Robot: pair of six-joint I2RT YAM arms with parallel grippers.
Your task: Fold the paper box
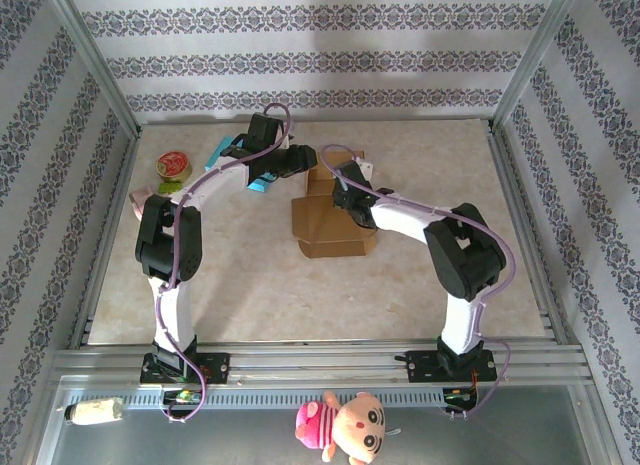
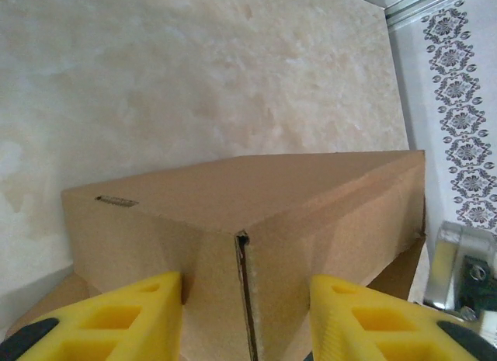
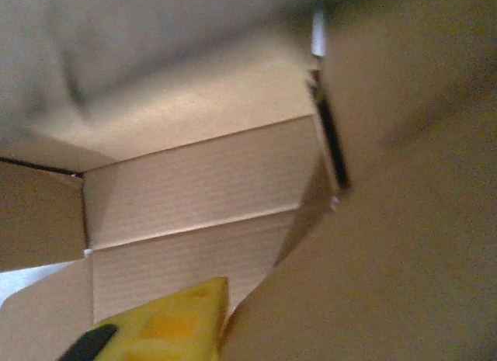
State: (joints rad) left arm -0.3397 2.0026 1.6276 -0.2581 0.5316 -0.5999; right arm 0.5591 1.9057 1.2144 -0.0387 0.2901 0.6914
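- Yellow fingers (image 2: 140,314) of the left gripper (image 2: 245,287) stand partly closed, one on each side of a vertical corner seam of the brown cardboard box (image 2: 256,198).
- One yellow finger (image 3: 175,322) of the right gripper (image 1: 345,188) shows among the box's inner panels. A cardboard flap (image 3: 388,244) covers its partner, so whether it is clamped cannot be told.
- Seen from above, the box sits toward the back of the beige marbled table (image 1: 260,285), between the two grippers.
- A round tin (image 1: 174,166) lies well apart at the far left.
- A doll (image 1: 342,427) in pink rests on the near ledge.
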